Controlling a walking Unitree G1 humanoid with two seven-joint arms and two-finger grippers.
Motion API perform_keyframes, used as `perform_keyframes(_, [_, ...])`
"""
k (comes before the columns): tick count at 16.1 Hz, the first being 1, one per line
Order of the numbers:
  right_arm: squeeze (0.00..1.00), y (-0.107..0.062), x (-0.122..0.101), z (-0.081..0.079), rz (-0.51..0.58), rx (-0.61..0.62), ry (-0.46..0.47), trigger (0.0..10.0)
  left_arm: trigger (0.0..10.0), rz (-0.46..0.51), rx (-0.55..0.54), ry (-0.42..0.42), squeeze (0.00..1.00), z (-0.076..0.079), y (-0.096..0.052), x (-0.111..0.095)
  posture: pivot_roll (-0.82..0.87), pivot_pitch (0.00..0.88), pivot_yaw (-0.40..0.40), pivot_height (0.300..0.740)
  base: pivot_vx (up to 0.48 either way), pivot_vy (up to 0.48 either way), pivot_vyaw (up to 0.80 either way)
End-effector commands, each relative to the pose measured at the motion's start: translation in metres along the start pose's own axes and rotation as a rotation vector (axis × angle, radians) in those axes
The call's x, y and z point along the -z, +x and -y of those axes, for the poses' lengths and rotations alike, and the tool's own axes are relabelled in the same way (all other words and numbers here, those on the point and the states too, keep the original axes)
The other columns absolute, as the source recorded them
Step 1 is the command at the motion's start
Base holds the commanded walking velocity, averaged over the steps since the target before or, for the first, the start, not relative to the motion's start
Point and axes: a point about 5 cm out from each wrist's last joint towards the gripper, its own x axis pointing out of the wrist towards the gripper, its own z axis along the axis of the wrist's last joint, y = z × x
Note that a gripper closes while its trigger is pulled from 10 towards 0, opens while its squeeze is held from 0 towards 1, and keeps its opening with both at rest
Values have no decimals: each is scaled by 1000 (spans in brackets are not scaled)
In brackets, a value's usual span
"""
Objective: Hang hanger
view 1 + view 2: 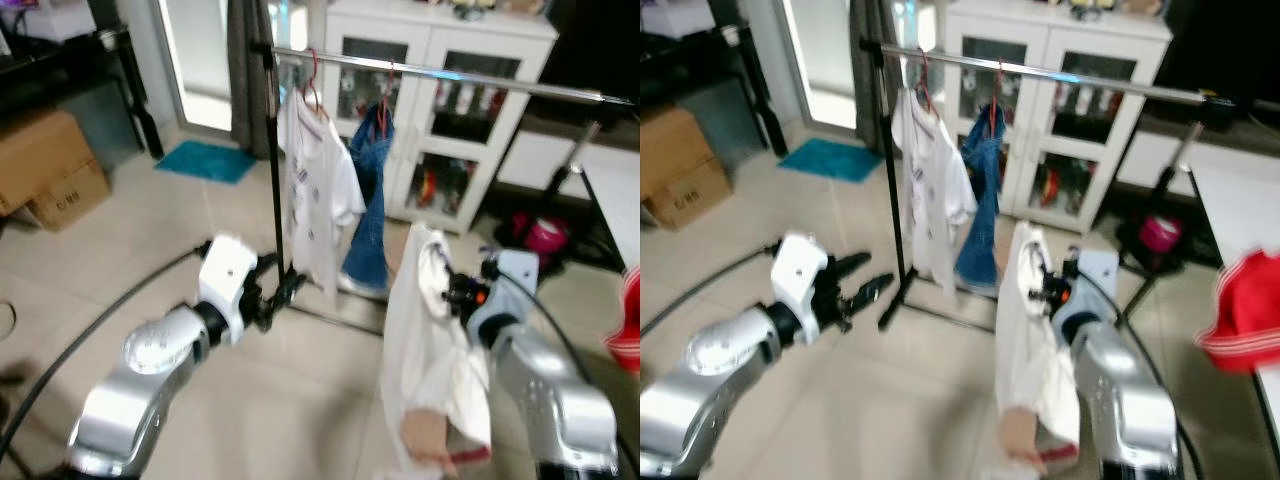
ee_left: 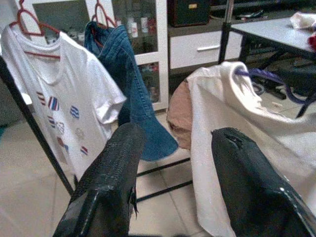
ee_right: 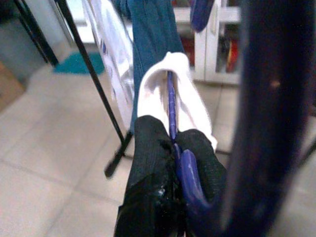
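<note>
My right gripper [image 1: 452,292] is shut on a blue hanger [image 3: 185,168] that carries a white garment [image 1: 425,370], held low in front of the clothes rack. The rack's silver rail [image 1: 450,76] runs across at the top, with a black upright pole [image 1: 275,180] at its left end. On red hangers, a white printed T-shirt [image 1: 315,190] and blue jeans [image 1: 368,200] hang from the rail. My left gripper [image 1: 283,293] is open, held out beside the base of the pole. In the left wrist view its two fingers [image 2: 113,182] stand apart with nothing between them.
A white glass-door cabinet [image 1: 450,110] stands behind the rack. Cardboard boxes [image 1: 45,165] sit at the left and a teal mat [image 1: 205,160] lies near the door. A red cloth [image 1: 1240,320] lies on a table edge at the right. A black cable [image 1: 90,320] runs along my left arm.
</note>
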Motion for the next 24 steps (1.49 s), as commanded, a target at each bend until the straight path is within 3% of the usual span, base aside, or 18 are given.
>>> perform_keyframes(1, [0, 1, -9, -5, 34, -31, 2, 0, 10000, -5, 3, 7, 0, 0, 0, -1, -52, 0, -56, 740, 0, 266, 0])
perform_keyframes(9, [0, 1, -8, -8, 26, -53, -10, 0, 10000, -8, 7, 9, 0, 1, -1, 0, -49, 0, -56, 740, 0, 473, 0])
perform_keyframes(12, [0, 1, -9, -10, 28, -75, -23, 0, 10000, -16, -10, 52, 0, -1, 0, -2, -48, 0, -54, 740, 0, -320, 0])
perform_keyframes(18, [0, 0, -25, -27, 65, -289, -103, 0, 10000, 16, -31, -10, 0, -7, 1, -6, -48, 0, -49, 740, 0, -160, 0])
perform_keyframes(19, [0, -1, -27, -30, 65, -324, -121, 0, 10000, 24, -42, -27, 1000, -9, 1, -7, -48, 0, -49, 740, 0, 0, 0])
perform_keyframes(24, [0, -3, -35, -42, 52, -504, -211, 0, 10000, 32, -31, -2, 1000, -12, 8, -12, -52, 0, -50, 740, 0, 0, 0])
